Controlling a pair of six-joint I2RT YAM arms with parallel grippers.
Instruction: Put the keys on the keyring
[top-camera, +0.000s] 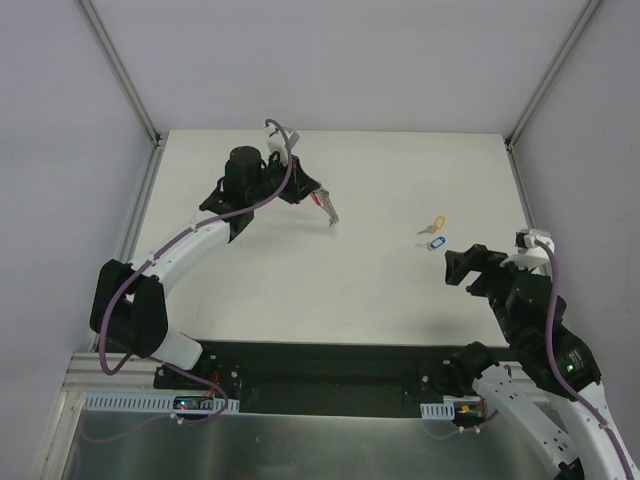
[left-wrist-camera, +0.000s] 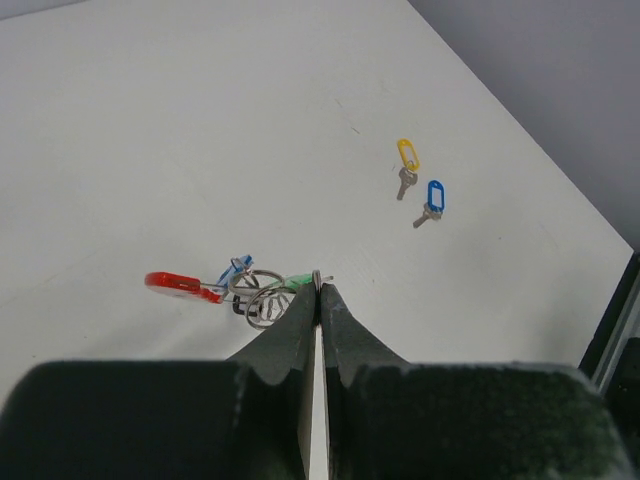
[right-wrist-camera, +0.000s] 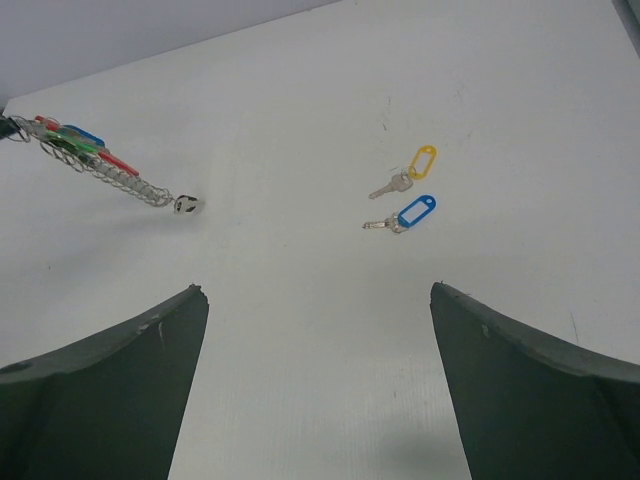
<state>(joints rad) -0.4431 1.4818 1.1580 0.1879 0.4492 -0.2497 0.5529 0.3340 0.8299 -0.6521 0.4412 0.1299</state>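
My left gripper is shut on the keyring and holds it at the table's far middle. In the left wrist view the fingertips pinch a metal ring beside a green key tag. Wire rings, a small blue piece and the red loop lie to the left. In the right wrist view the keyring is a grey spring-like chain. The yellow key and the blue key lie loose on the table. My right gripper is open and empty, just short of them.
The white table has grey walls on three sides and metal corner posts. The two loose keys also show in the left wrist view, near the table's right edge.
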